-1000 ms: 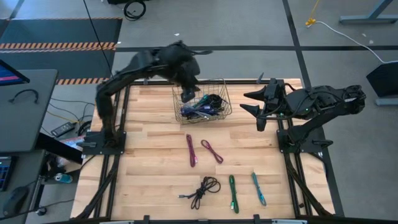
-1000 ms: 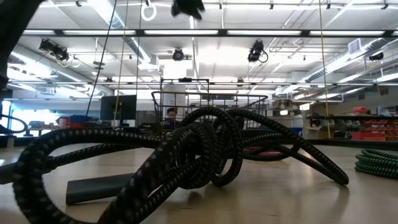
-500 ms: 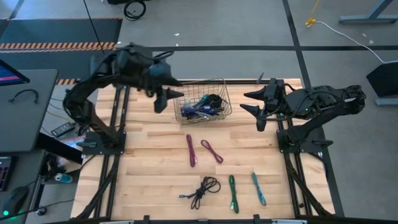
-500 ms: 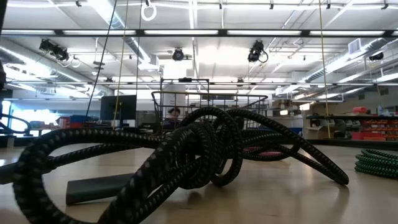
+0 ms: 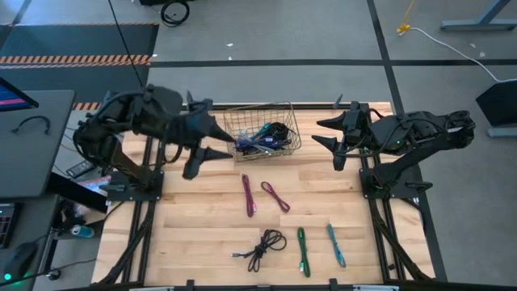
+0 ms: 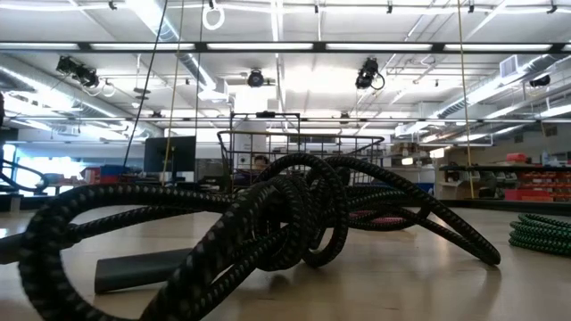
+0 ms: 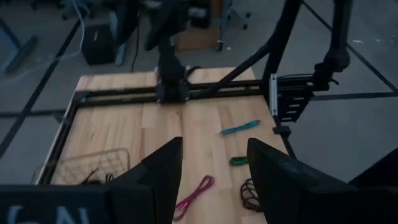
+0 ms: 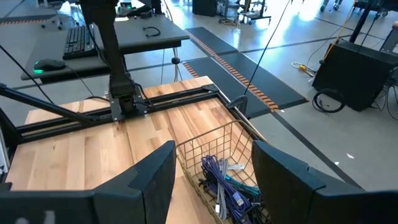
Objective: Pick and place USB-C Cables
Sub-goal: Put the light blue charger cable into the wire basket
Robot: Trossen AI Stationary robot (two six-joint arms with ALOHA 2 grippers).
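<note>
High view is showing a wire basket [image 5: 283,113] holding bundled cables [image 5: 265,137] at twelve o'clock; five more are lying toward six. Left gripper [image 5: 212,140] is hovering beside it, open and empty; right gripper [image 5: 325,133] is waiting, open.

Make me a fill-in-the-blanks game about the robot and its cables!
1. Some cables already lie in a wire ____ at the far side of the table.
2. The black cable lies loose on the table, just left of the ____ cable.
3. The left gripper is open and holds ____.
4. The teal cable lies nearest the ____ arm's side.

Missing words: basket; green; nothing; right
</note>
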